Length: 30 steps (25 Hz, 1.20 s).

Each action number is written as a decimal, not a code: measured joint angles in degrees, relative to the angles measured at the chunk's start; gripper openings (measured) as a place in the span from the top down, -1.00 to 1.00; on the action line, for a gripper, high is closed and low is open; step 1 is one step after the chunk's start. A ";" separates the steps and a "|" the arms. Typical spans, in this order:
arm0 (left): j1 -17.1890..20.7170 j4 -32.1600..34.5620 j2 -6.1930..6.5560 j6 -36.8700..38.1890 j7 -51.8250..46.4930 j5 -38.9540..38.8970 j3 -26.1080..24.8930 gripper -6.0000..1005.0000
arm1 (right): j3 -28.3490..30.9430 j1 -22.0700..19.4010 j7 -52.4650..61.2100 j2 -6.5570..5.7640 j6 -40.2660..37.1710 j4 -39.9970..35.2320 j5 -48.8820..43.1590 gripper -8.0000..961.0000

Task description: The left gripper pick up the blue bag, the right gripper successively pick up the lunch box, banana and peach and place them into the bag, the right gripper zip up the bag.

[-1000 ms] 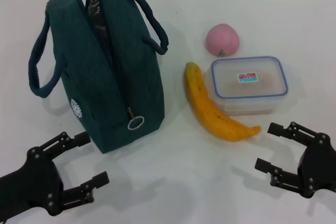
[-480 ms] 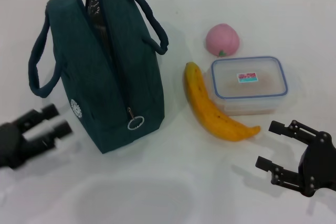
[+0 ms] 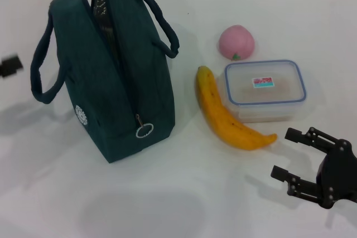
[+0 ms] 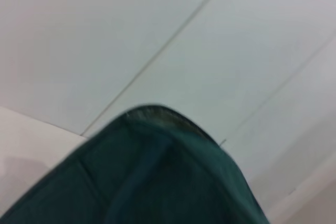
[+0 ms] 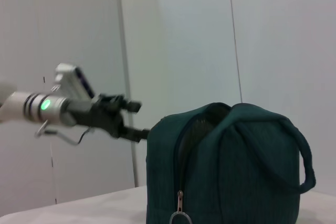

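From the head view, the dark teal fabric bag point(image 3: 109, 65) stands upright on the white tabletop point(image 3: 184, 193), its long axis running away from the robot, zip open along the top, a ring pull hanging at the near end beside a round white logo whose writing cannot be read. To its right lies the curved yellow-orange speckled banana point(image 3: 226, 112), just beside the clear blue-rimmed plastic lunch box point(image 3: 265, 88) with a small red-and-blue label, unreadable. The round pink peach point(image 3: 236, 42) sits behind the box. The black screw-studded right end effector point(image 3: 297, 160) rests near the banana's tip, fingers spread apart.

The left wrist view shows teal fabric close up.

In the right wrist view, the left end effector point(image 5: 134, 120) hangs at the bag's top edge, fingers parted.
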 joint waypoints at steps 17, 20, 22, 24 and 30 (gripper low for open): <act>-19.86 21.30 1.78 -0.84 -34.47 22.56 11.29 -0.63 | 0.01 0.09 0.00 0.00 0.20 0.00 0.70 -0.57; -20.50 21.19 1.46 -1.75 -34.59 24.20 11.33 -0.62 | 0.00 0.09 0.00 0.00 0.21 0.00 0.70 -0.57; -20.54 20.83 1.42 -2.42 -34.65 24.51 11.43 -0.61 | 0.00 0.08 0.00 0.00 0.19 0.00 0.71 -0.57; -20.58 20.29 1.41 -2.87 -34.71 24.85 11.85 -0.60 | 0.00 0.09 0.00 0.00 0.19 0.00 0.70 -0.57; -20.66 19.87 0.73 -3.34 -34.98 25.61 14.48 -0.58 | 0.01 0.01 0.00 0.00 0.21 0.00 0.70 -0.57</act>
